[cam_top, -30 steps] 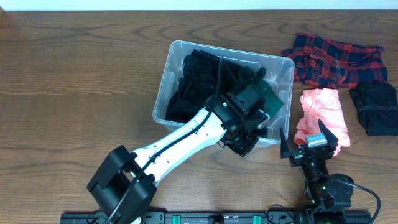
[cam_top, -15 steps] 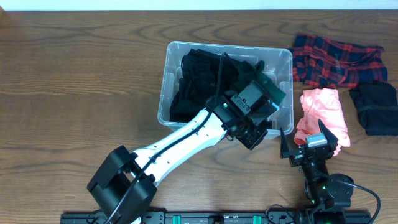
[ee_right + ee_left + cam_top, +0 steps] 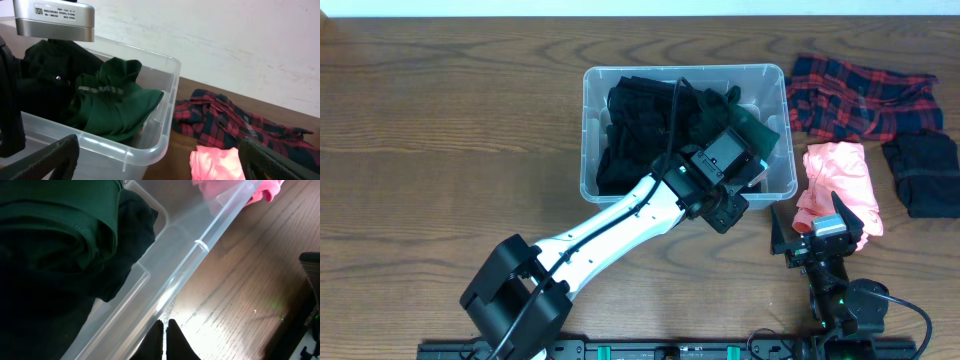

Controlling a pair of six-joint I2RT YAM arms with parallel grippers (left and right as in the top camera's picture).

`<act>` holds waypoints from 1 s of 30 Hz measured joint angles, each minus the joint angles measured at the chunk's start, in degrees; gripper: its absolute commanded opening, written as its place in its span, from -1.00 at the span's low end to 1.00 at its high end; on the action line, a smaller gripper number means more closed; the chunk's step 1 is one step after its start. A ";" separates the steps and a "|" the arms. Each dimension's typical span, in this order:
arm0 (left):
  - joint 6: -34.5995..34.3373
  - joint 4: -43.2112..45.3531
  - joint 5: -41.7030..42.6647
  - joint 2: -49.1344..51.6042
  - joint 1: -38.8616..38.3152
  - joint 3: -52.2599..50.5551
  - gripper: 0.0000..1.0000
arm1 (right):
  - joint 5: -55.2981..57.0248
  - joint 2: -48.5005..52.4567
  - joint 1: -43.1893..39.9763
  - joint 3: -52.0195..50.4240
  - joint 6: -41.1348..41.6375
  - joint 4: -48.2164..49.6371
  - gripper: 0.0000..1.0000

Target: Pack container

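From overhead, we see the clear container [image 3: 588, 150] toward 12 o'clock on the tabletop [image 3: 440, 150], holding black clothes [image 3: 635, 130] and a green garment [image 3: 760, 130]. The left gripper [image 3: 728, 212] sits at its 5 o'clock corner. The right gripper [image 3: 812, 226], at 4 o'clock, stands spread beside a pink garment [image 3: 835, 175]. At the left wrist, the fingers [image 3: 172, 342] are pressed together just outside the container's rim. At the right wrist, a red plaid shirt [image 3: 225, 120] lies at the container's 3 o'clock.

Wooden table [image 3: 440, 120] — clear container [image 3: 650, 69] mid-table; plaid cloth [image 3: 860, 95], pink cloth [image 3: 840, 180], dark cloth [image 3: 922, 172] — right side
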 measured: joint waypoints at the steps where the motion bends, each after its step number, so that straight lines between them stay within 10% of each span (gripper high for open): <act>1: 0.24 -0.02 -0.04 -0.22 0.11 0.00 -0.88 | -0.02 0.00 0.00 0.00 0.00 0.00 0.98; 11: 1.05 -5.97 -4.55 -14.69 8.50 0.09 -0.77 | 0.00 0.00 0.00 0.00 0.00 0.02 0.98; 15: 1.27 -9.14 -11.06 -21.94 16.70 0.22 0.96 | -0.02 0.00 0.00 0.00 0.00 0.02 0.98; 30: 1.25 -15.43 -30.38 -25.68 40.13 0.24 0.96 | -0.02 0.00 0.00 0.00 0.00 0.02 0.98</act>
